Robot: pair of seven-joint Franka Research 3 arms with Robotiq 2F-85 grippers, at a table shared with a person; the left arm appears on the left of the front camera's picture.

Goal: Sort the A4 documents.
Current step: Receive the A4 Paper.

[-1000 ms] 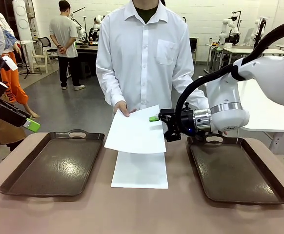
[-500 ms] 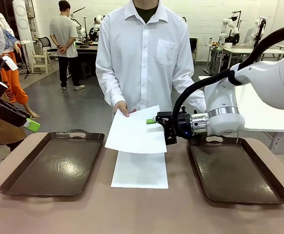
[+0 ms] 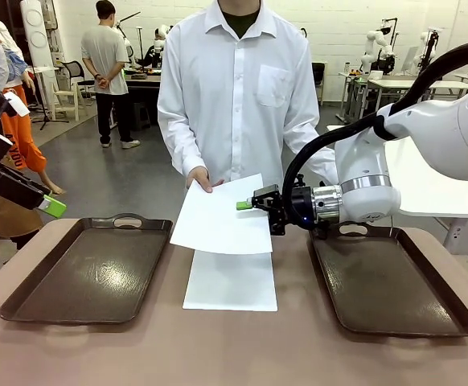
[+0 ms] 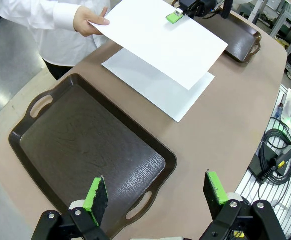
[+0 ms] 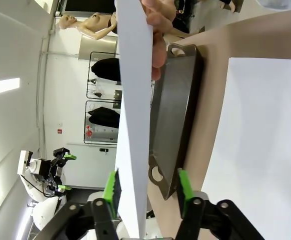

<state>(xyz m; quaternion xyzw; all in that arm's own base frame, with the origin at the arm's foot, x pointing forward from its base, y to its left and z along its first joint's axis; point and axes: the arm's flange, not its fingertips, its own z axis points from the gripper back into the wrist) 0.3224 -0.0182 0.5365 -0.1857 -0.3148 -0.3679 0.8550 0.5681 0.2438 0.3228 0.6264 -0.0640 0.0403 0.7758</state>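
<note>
A person's hand (image 3: pixel 202 178) holds one A4 document (image 3: pixel 222 217) in the air over the middle of the table. A second white sheet (image 3: pixel 230 281) lies flat on the table below it. My right gripper (image 3: pixel 246 205) reaches in from the right and straddles the held sheet's right edge. In the right wrist view the sheet (image 5: pixel 133 100) stands between the green pads, against one pad, with a gap to the other fingertip (image 5: pixel 183 187). My left gripper (image 4: pixel 155 192) hangs open and empty above the near end of the left tray (image 4: pixel 20 145).
Two dark brown handled trays flank the sheets: the left tray (image 3: pixel 25 297) and the right tray (image 3: pixel 451 314), both bare. The right arm's forearm hangs over the right tray's far handle. The person stands at the far edge. Cables (image 4: pixel 275 150) lie beyond the table's side.
My right gripper has slid left onto the held sheet's right edge and its jaws have narrowed around it. The left arm has not moved.
</note>
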